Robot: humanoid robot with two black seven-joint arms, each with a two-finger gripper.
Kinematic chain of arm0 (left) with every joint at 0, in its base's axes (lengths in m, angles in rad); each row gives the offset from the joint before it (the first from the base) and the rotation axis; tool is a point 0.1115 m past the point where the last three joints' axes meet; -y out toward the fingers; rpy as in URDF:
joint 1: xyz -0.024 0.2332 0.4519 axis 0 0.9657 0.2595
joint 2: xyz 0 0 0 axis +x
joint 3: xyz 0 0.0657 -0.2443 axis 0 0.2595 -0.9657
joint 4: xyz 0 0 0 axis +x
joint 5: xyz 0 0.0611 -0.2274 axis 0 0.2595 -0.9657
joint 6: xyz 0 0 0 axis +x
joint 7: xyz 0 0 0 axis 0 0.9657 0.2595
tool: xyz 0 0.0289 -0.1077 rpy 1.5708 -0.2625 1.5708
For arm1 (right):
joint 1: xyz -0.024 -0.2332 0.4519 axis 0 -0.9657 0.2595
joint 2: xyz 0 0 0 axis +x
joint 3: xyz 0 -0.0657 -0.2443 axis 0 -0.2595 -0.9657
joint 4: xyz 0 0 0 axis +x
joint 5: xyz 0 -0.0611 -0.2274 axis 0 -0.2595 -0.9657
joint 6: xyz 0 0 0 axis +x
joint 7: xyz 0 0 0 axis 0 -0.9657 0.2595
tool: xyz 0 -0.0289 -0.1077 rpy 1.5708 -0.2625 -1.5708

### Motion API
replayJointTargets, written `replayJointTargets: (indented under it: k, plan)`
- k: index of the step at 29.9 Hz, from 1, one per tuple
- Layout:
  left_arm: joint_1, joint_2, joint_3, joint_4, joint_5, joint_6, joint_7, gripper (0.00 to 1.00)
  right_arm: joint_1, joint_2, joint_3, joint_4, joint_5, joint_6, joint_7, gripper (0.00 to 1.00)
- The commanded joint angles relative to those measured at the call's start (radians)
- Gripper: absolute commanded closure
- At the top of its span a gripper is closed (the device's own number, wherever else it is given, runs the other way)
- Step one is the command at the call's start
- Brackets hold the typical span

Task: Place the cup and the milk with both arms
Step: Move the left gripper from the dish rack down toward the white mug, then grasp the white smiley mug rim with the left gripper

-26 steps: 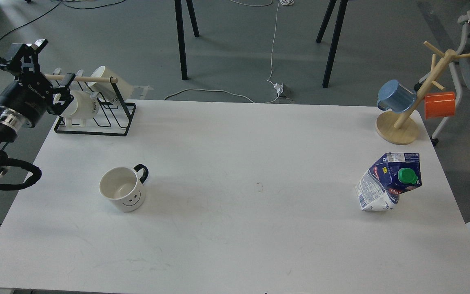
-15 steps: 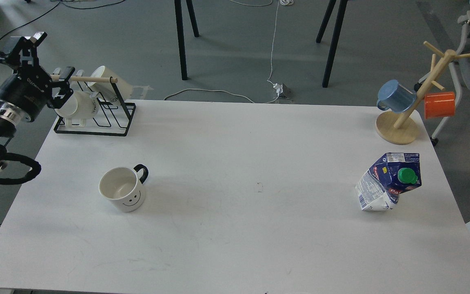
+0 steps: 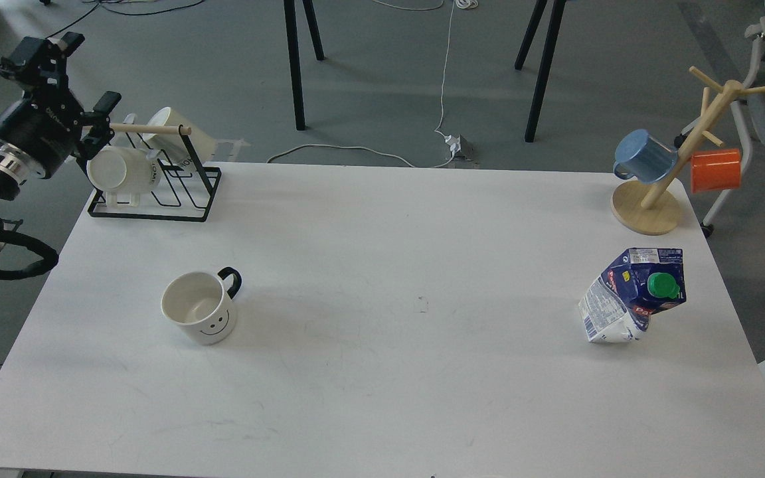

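Head view. My left gripper [image 3: 80,73] hangs off the table's far left corner, above and just left of the black wire rack [image 3: 157,199]; its two dark fingers stand spread apart with nothing between them. My right gripper does not show clearly: only a dark fragment sits at the right edge, too small to read.

The cup [image 3: 199,307] stands upright on the white table [image 3: 382,372], in the left half, well apart from my left gripper. It is cream-white, with a black handle pointing toward the far right and a small black smiling face drawn on its near side. Its interior is open to view and looks empty.

The milk carton [image 3: 631,295] stands in the right half of the table, near the right edge. It is crumpled and leaning, printed in dark blue and white with red lettering, and carries a green screw cap on its sloping top face.

The rack holds two white mugs on their sides beneath a wooden rod. At the far right corner, a wooden mug tree [image 3: 661,179] carries a blue mug [image 3: 645,157] and an orange mug [image 3: 716,170].
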Motion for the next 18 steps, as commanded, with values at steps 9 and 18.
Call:
replayJointTargets:
  k: [9, 18]
  plan:
    - [-0.033, 0.085, 0.029, -0.322, 0.851, 0.000, 0.000, 0.00, -0.031, -0.003, 0.002, -0.001, 0.002, 0.000, 0.000, 0.04]
    - [0.051, 0.174, 0.086, -0.448, 1.165, 0.000, 0.000, 0.01, -0.134, -0.016, 0.004, 0.002, 0.120, 0.000, 0.000, 0.04]
